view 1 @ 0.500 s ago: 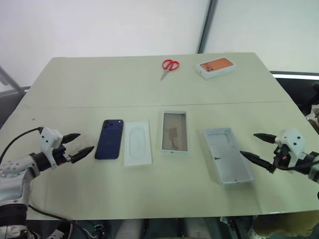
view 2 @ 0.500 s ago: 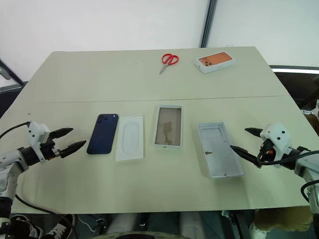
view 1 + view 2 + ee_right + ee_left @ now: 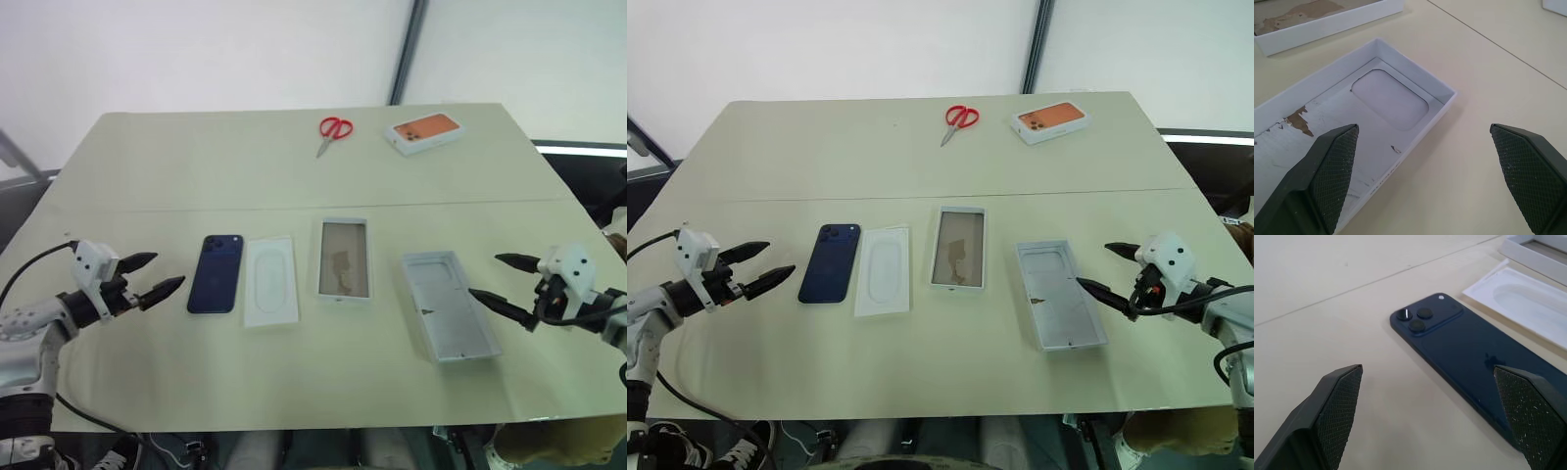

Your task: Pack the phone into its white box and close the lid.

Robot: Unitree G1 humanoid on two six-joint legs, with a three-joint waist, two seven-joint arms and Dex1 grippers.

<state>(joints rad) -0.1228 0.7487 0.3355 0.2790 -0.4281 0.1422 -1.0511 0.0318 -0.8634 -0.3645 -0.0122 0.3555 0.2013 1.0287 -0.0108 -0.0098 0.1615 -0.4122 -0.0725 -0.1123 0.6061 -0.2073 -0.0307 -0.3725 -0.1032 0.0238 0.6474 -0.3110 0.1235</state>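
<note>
Pale table [image 3: 294,382], one phone [image 3: 216,273], one white box [image 3: 344,258], one lid [image 3: 449,305] (upturned), one pair of scissors [image 3: 332,132], perhaps, left fingers [image 3: 135,261] and right fingers [image 3: 516,261] spread, empty.

Setting read as a lab or test room, not a home. One wide pale-green table [image 3: 294,176] with a seam across its middle stood against bare white walls [image 3: 196,49], a dark vertical strip [image 3: 407,49] splitting them. Cables [image 3: 656,245] trailed from the arms (loose, untidied). Items lay spaced in a staged row; red scissors [image 3: 333,130] and an orange-topped box [image 3: 426,130] sat at the far edge.
</note>
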